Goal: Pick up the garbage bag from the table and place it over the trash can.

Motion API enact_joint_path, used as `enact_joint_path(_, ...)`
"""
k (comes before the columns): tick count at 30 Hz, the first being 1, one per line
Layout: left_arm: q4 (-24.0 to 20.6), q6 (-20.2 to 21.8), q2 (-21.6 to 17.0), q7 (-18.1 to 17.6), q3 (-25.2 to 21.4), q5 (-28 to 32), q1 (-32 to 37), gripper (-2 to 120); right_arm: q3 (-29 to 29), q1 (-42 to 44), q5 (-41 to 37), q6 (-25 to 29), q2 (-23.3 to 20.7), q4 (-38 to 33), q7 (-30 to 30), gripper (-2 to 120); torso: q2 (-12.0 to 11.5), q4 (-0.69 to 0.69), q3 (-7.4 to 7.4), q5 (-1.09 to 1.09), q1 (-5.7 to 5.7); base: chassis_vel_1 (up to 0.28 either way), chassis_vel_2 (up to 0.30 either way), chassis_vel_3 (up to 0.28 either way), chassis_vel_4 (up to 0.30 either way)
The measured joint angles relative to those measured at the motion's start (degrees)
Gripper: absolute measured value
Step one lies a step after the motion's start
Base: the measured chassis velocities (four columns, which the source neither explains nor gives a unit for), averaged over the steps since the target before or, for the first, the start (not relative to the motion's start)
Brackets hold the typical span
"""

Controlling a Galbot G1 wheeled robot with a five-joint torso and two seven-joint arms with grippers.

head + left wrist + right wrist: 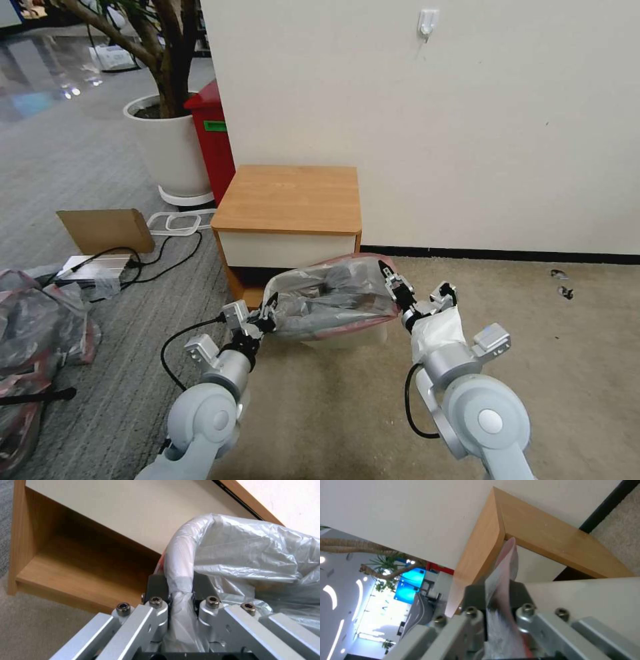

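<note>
Both claws pinch the garbage bag (333, 297) at opposite rim edges: left claw (265, 321), right claw (399, 288). Spreading the rim this way holds its mouth open over the trash can (357, 335), just before the tabletop (287, 198).

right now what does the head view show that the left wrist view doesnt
Head view alone: both arms at once, the right pincer clamped on the far end of the garbage bag, the bag stretched open between the two pincers above the trash can, plus the table top, the red bin and the plant pot.

Left wrist view alone: the bag's rolled rim pinched between the left pincer's fingers, and the table's lower shelf.

Both: the left pincer shut on the bag, in front of the white drawer front.
</note>
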State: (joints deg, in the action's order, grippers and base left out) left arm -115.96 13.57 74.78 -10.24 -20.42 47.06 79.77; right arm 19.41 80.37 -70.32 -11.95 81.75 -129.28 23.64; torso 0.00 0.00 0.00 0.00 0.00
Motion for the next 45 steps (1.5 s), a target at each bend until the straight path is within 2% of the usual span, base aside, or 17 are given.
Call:
enact_joint_path(1, 0.00, 0.00, 0.00, 0.00, 0.00, 0.00, 0.00, 7, 0.00, 0.00, 0.00, 0.00, 0.00, 0.00, 0.00, 7, 0.00, 0.00, 0.00, 0.00, 0.00, 0.000, 0.000, 0.000, 0.000)
enact_joint_path(3, 0.00, -0.01, 0.00, 0.00, 0.00, 0.00, -0.10, 7, -0.01, 0.01, 0.11, 0.00, -0.01, 0.07, -0.04, 0, 0.00, 0.00, 0.00, 0.00, 0.00, 0.000, 0.000, 0.000, 0.000)
enact_joint_path(14, 0.15, -0.11, 0.12, 0.20, 0.11, 0.56, -0.21, 7, 1.72, 0.17, 0.22, 0.11, -0.58, 0.56, 0.24, 0, 0.00, 0.00, 0.00, 0.00, 0.00, 0.000, 0.000, 0.000, 0.000)
enact_joint_path(23, -1.08, 1.07, -0.24, -0.93, -0.94, 8.23, -0.46, 7, 3.81, 2.57, 0.61, -0.52, -4.12, 1.16, 0.19, 0, 0.00, -0.01, 0.00, 0.00, 0.00, 0.000, 0.000, 0.000, 0.000)
enact_joint_path(27, -1.55, 1.53, -0.55, -1.54, -1.24, 10.91, -0.58, 7, 3.86, 2.54, 3.04, -0.62, -4.69, 3.33, -2.60, 0, 0.00, -0.01, 0.00, 0.01, 0.00, 0.000, 0.000, 0.000, 0.000)
enact_joint_path(33, -2.76, 2.43, -1.24, -2.25, -1.90, 14.38, -0.37, 7, 3.41, 0.15, 14.44, 1.30, -5.06, 11.75, -12.90, 0, 0.00, 0.00, 0.00, 0.01, -0.01, 0.000, 0.000, 0.000, 0.000)
enact_joint_path(38, -3.22, 2.64, -1.68, -2.26, -2.42, 15.71, -0.33, 7, 2.95, -1.29, 21.19, 3.02, -5.43, 16.68, -17.71, 0, 0.00, -0.01, 0.00, 0.01, 0.00, 0.000, 0.000, 0.000, 0.000)
enact_joint_path(45, -3.55, 3.14, -2.03, -2.26, -2.74, 17.09, -0.17, 7, 2.64, -4.37, 24.45, 4.18, -6.00, 21.24, -19.09, 0, 0.00, 0.00, 0.00, 0.00, 0.00, 0.000, 0.000, 0.000, 0.000)
